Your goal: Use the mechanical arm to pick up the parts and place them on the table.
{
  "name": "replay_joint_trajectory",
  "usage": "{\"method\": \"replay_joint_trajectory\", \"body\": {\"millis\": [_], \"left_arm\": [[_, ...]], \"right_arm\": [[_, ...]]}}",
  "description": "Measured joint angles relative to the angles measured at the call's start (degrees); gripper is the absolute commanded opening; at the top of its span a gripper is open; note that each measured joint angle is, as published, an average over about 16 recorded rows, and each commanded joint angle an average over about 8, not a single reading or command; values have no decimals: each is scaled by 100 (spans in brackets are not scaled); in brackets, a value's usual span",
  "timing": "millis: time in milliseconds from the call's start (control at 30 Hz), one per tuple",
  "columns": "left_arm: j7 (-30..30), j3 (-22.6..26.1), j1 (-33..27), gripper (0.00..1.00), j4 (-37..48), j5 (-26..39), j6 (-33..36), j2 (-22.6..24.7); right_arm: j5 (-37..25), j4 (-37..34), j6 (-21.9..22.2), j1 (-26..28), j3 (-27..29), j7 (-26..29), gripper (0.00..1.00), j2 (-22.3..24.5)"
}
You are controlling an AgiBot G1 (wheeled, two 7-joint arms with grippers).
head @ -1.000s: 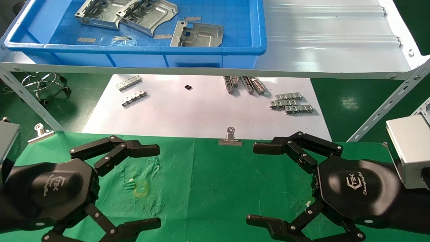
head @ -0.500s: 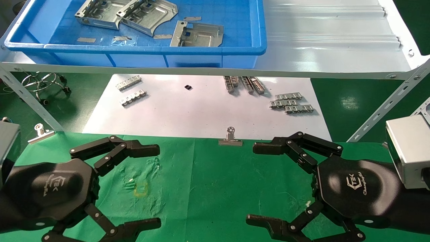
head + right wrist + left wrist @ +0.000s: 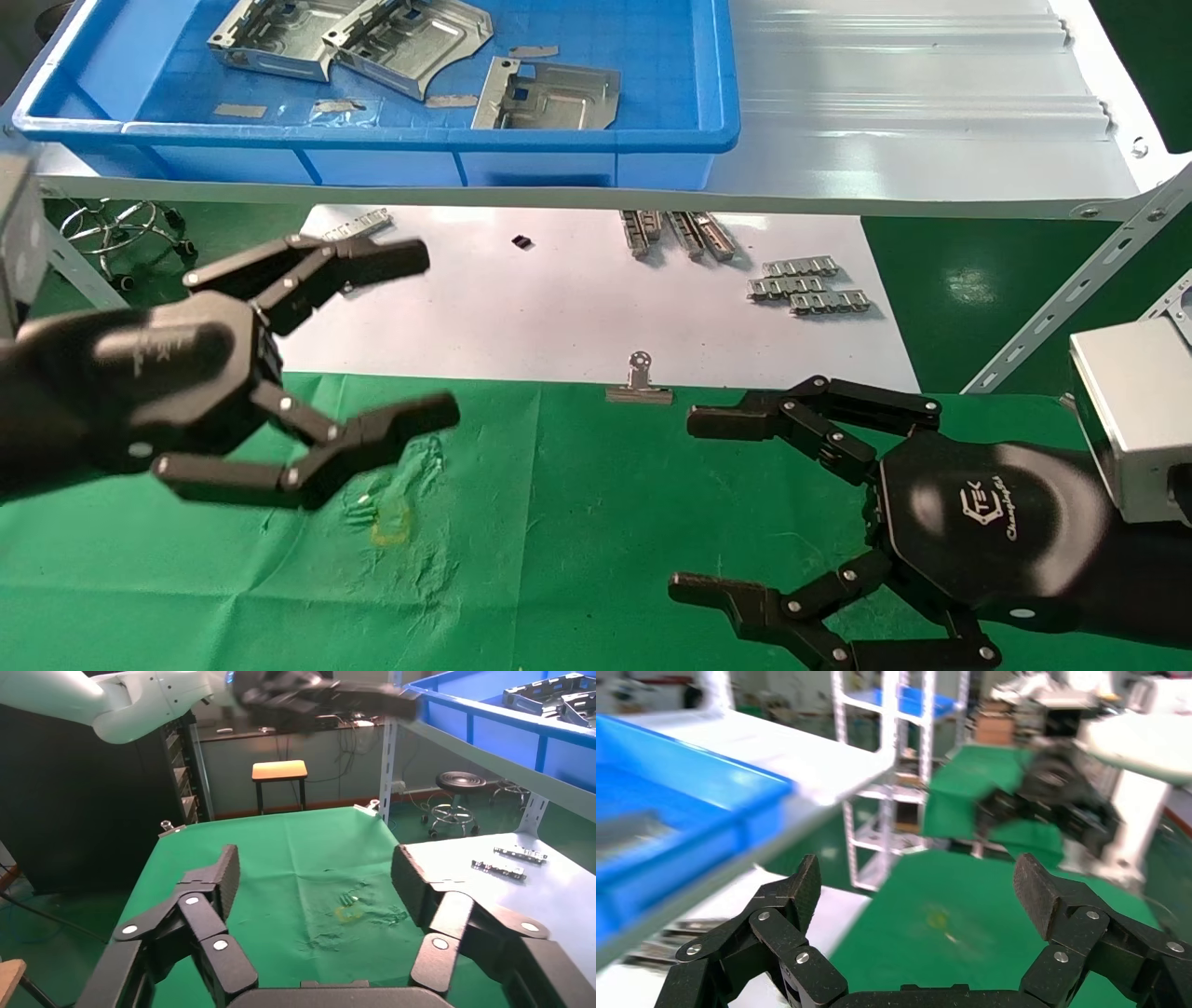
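Note:
Three silvery stamped plates lie in a blue bin (image 3: pixel 372 138) on the shelf: one at the far left (image 3: pixel 270 37), one beside it (image 3: pixel 410 42) and one nearer the front (image 3: pixel 549 93). My left gripper (image 3: pixel 424 334) is open and empty. It is raised above the far left edge of the green-cloth table (image 3: pixel 577 522), below the bin's front. In the left wrist view it (image 3: pixel 919 881) holds nothing. My right gripper (image 3: pixel 691 506) is open and empty, low over the cloth on the right. In its wrist view it (image 3: pixel 318 878) is also empty.
A white sheet (image 3: pixel 559 308) beyond the cloth carries small toothed strips at right (image 3: pixel 810 284), centre (image 3: pixel 680 233) and left (image 3: pixel 358 228). A binder clip (image 3: pixel 639 384) sits on the cloth's far edge. The ribbed shelf (image 3: pixel 913 102) overhangs, with a slanted brace (image 3: pixel 1071 289) at right.
My left gripper has risen off the cloth and moved forward toward the shelf, still open. My right gripper has shifted only slightly. The plates have not moved.

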Motion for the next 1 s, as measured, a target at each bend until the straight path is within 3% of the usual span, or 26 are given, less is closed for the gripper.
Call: {"method": "replay_joint_trajectory", "body": {"millis": [400,733,1000], "left_arm": [[-1082,657,-1634,100,683,1148,-829,641],[-2302,1514,-3046,100,1505,2489,-950,1129],[-2684,1935,-3707,100,2178,3182,-996,1586]], "right_arm": [[0,0,0,0,-1,0,0,0],[1,0,0,1,-1,-1,0,0],[1,0,0,1,-2,-1,0,0]]}}
